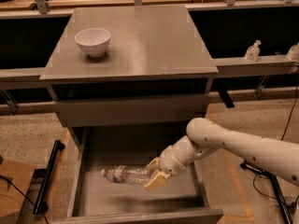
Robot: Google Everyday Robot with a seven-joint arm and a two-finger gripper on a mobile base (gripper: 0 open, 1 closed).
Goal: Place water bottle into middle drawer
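The water bottle (125,174), clear crinkled plastic with a pale label band, lies horizontal inside the open middle drawer (140,199), cap end to the left. My gripper (155,175) reaches in from the right on a white arm and is shut on the bottle's right end. The bottle hangs low over the drawer floor; I cannot tell whether it touches it. The drawer is a deep grey tray pulled out toward the camera below the cabinet.
A white bowl (93,41) sits on the grey cabinet top (154,41). A plain grey drawer front (131,110) is above the open drawer. A pump dispenser bottle (252,51) stands on the right ledge. A black bar (49,174) and cables lie on the floor.
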